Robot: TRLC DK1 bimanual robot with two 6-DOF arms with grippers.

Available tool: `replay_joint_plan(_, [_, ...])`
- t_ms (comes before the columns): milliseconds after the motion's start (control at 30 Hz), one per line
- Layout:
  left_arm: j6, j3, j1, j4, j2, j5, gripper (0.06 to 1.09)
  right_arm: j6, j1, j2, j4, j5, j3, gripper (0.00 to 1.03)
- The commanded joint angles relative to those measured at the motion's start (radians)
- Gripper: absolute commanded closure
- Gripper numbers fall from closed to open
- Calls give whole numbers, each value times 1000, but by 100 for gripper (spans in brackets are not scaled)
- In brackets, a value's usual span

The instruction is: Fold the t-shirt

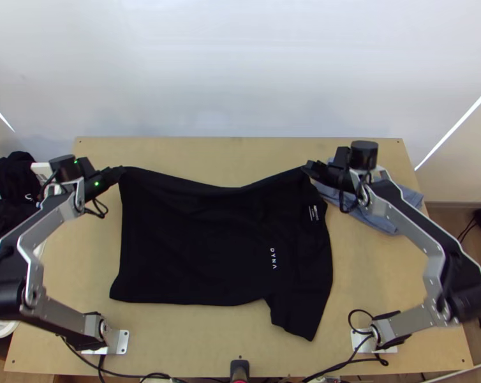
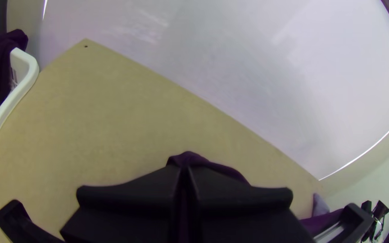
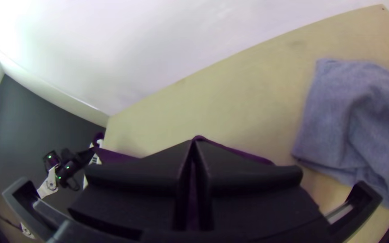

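Observation:
The black t-shirt [image 1: 202, 249] lies sideways on the table, its far edge raised at two corners and sagging between them. At its far left corner, by the hem, my left gripper [image 1: 120, 171] is shut on the cloth. My right gripper [image 1: 307, 167] is shut on the far right part near the collar. In the left wrist view, dark cloth [image 2: 187, 158] pokes out between the closed fingertips of the left gripper [image 2: 184, 170]. A thin fold of shirt [image 3: 235, 150] runs from the tips of the right gripper [image 3: 195, 145] in the right wrist view.
A blue-grey cloth [image 1: 393, 220] lies bunched at the table's far right, under the right arm. A white basket [image 1: 41, 171] with dark clothes stands beyond the left edge. Cables [image 1: 342, 365] run along the near edge.

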Motion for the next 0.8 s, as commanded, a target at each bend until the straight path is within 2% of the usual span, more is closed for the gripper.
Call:
replay_joint_plan(0, [0,168,-5,-99,186,-32,105,-59,-34,184,-40,123,143,100])
replay_joint_plan(67, [-1,237,-8,-174,239,-52,105,-87,-45,218,-45,163,184,100])
replay_joint_plan(233, [0,435,-29,-360,370,-173,105,-142,-74,285,-68,218,278,100])
replay_joint_plan(300, [5,493,-34,-415,403,-179,105,-156,-81,302,-68,224,296,100])
replay_joint_plan(767, [2,644,-58,-455,469,-188,105,-192,-35,357,-59,275,344,100])
